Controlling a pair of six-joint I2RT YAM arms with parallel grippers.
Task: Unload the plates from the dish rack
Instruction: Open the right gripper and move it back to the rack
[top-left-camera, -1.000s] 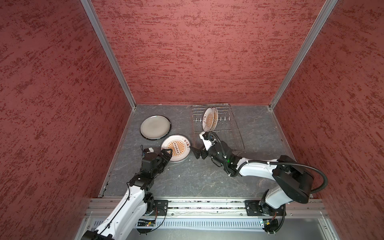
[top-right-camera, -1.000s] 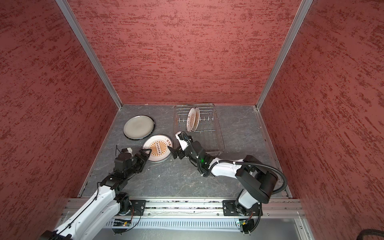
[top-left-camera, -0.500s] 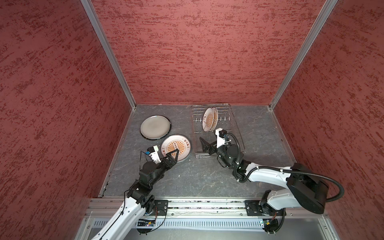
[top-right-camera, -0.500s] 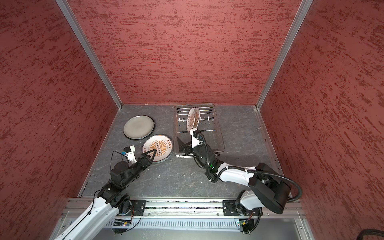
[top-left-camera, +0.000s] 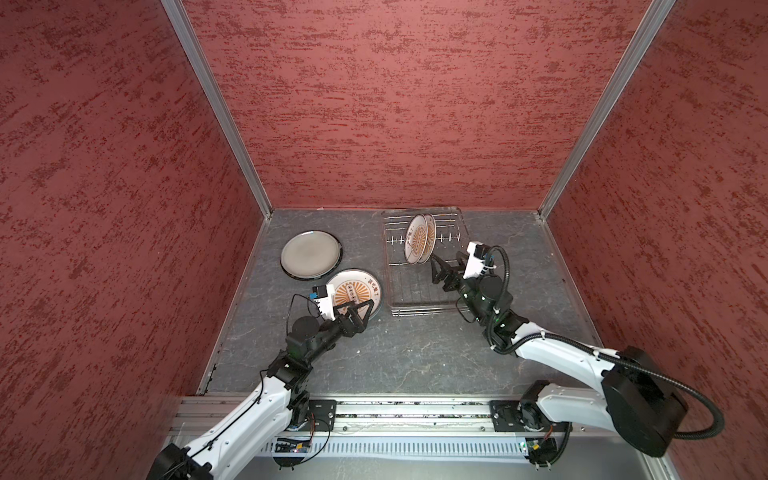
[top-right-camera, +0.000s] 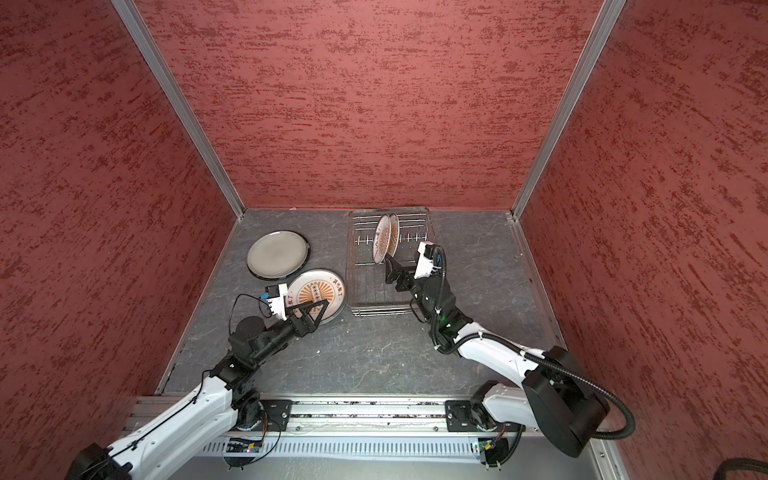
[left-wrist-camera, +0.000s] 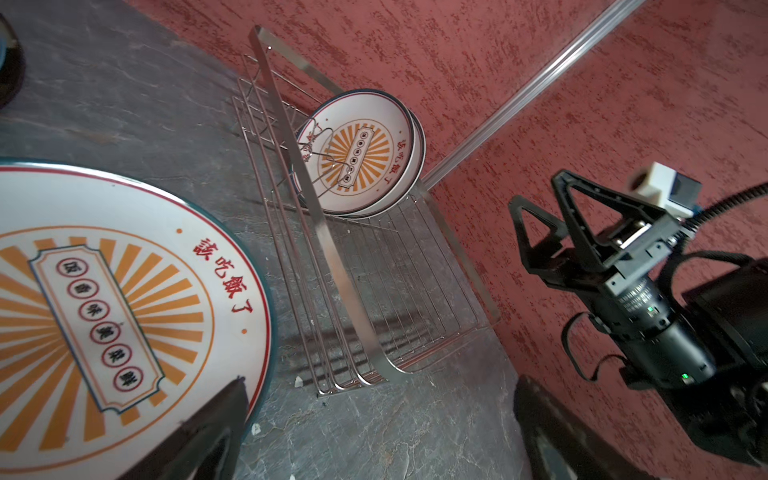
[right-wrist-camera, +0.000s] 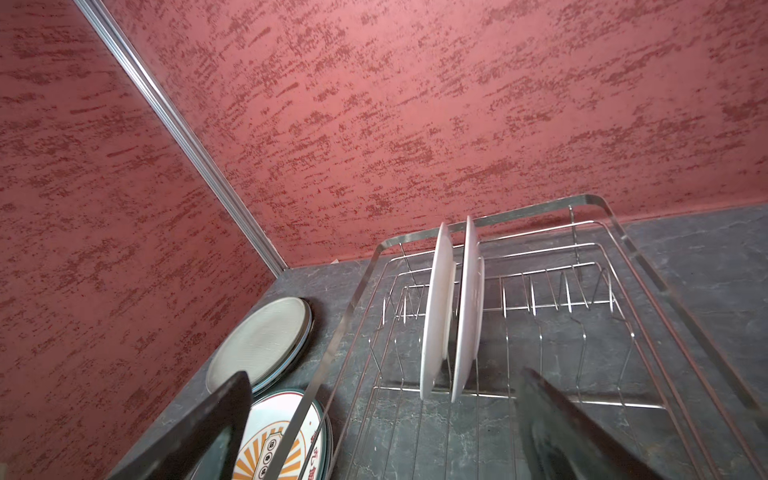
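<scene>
The dish rack (top-left-camera: 415, 309) is shiny metal wire, the plates (top-left-camera: 417, 245) glossy (glazed-looking), the tabletop (top-left-camera: 415, 357) matt grey.

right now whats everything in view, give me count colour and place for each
standing plates: two, white with orange sunburst, on edge in the far half of the dish rack
dish rack: one, silver wire, far right of centre on the table
sunburst plate: one showing, white and orange, flat left of the dish rack; may top a stack
grey plate: one showing, dark rim, flat behind the sunburst plate
table: one, dark grey marbled
walls: three, mottled red
left end effector: one, black, open, at the sunburst plate's near edge
right end effector: one, black, open, over the dish rack near the standing plates
</scene>
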